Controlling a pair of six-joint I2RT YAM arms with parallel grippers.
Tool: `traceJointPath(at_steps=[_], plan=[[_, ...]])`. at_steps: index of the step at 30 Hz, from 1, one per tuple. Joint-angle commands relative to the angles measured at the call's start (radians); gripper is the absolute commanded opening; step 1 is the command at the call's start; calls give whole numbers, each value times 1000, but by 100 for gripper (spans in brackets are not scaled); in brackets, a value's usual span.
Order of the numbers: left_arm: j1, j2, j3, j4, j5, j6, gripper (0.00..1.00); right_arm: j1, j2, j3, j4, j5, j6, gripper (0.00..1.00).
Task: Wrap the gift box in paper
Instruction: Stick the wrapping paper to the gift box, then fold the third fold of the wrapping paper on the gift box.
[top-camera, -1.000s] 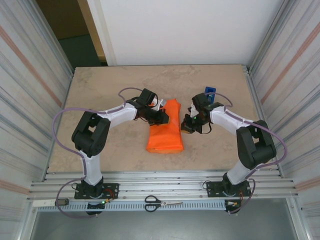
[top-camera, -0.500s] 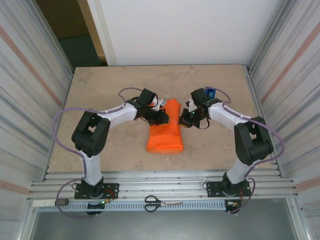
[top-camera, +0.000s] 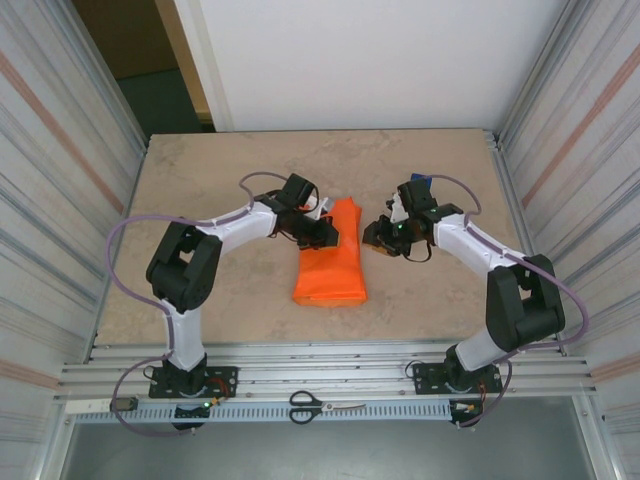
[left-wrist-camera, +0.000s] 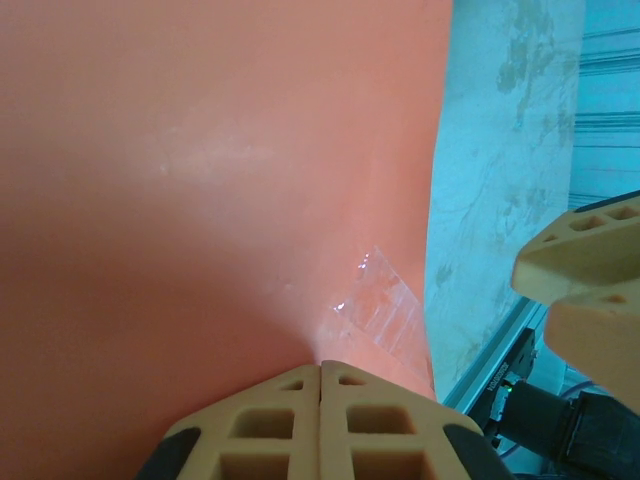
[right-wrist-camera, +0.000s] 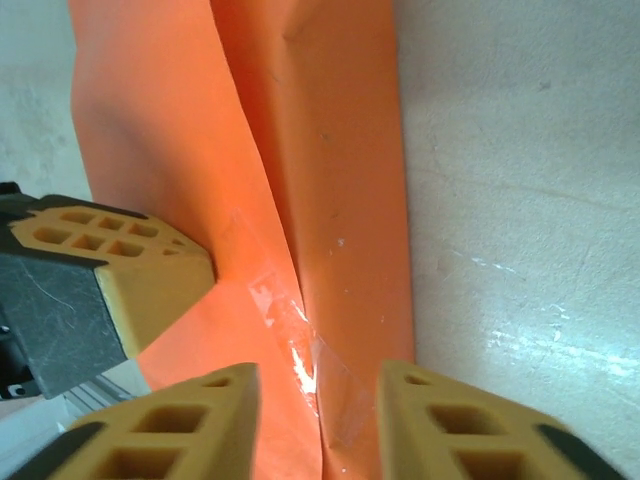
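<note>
Beige stone-patterned tabletop (top-camera: 220, 190) sits between ribbed metal side walls (top-camera: 60, 200), and the paper (top-camera: 330, 270) lies near its middle, folded over into a long orange parcel that runs away from the arm bases and narrows toward the far end. The left gripper (top-camera: 322, 234) is over the parcel's middle with its 2 fingers (left-wrist-camera: 280, 420) pressed flat together, their tips against the orange surface; whether any paper is pinched between them I cannot tell. The right gripper (top-camera: 377, 240) hangs just beside the parcel's right edge, its 2 fingers (right-wrist-camera: 470, 420) standing partly apart with nothing gripped between them. In the right wrist view a strip of clear tape (right-wrist-camera: 300, 345) crosses the seam where 1 flap overlaps the other, close to the left gripper's tan fingertip. A blue tape dispenser (top-camera: 420, 183) stands on the table behind the right gripper. Scissors (top-camera: 325, 405) lie on the rail between the arm bases.
</note>
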Motion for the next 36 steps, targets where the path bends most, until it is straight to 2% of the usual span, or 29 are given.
traceJointPath(at_steps=[1,3,9,12,15,17,20,24,29,36], plan=[[6,34,38,-102,-83,43,3,2,-10,-30,13,4,3,44],[12,23,61,-107,-73,43,4,2,-9,-39,23,-1,3,45],[22,-12,109,-115,-46,42,18,2,-10,-44,43,-10,3,59],[23,-44,102,-106,-30,43,29,3,-13,-52,64,-24,3,67],[30,-114,40,-91,-64,47,46,18,-26,-83,111,-41,-6,77],[42,-174,-27,-76,-95,53,52,38,-47,-110,139,-38,-28,80],[68,-285,-166,-42,-152,56,66,103,-133,-172,174,77,-84,85],[101,-396,-329,26,-190,64,82,174,-279,-339,332,208,-120,85],[124,-408,-400,73,-170,66,87,203,-373,-451,418,201,-186,85],[126,-341,-386,147,-82,46,88,214,-287,-435,429,111,-255,78]])
